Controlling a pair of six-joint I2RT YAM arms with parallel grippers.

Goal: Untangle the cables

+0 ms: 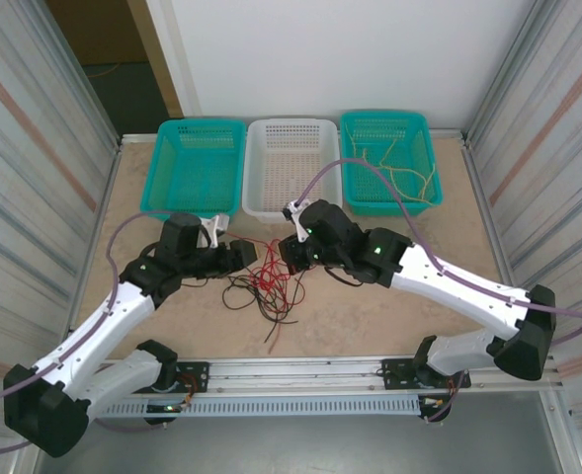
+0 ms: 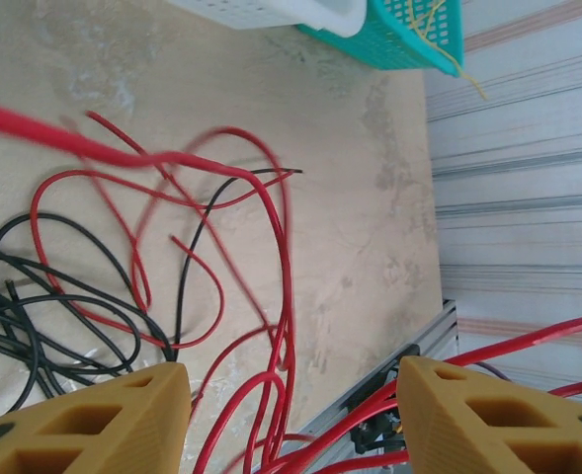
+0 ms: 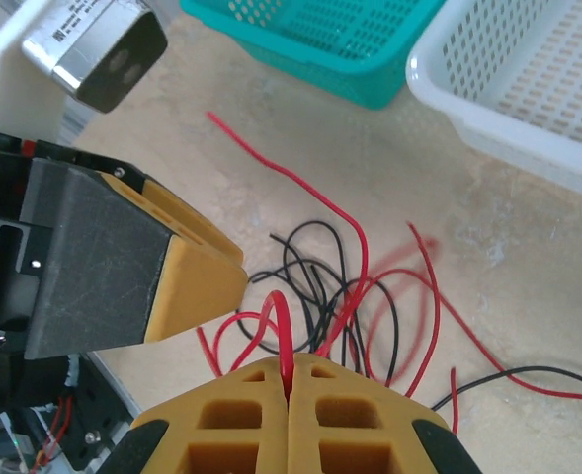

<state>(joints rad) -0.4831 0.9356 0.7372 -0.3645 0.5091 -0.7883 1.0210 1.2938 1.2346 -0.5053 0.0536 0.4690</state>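
While the left jaws stand spread well above the pale wooden surface [image 1: 370, 316], with red strands running through the gap between them, the tangle of thin red and black cables [image 1: 266, 281] lies just beside them, between the two arms. To its right, the right jaws are pressed together, pinching one red wire [image 3: 287, 328] of that tangle, and thin yellow wires [image 1: 414, 178] lie in the rightmost teal plastic basket [image 1: 424, 204].

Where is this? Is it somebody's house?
Probably not: it looks like a robot lab bench. Two robot arms are bolted to a rail, ribbed metal walls box in the table, and three baskets line the back.
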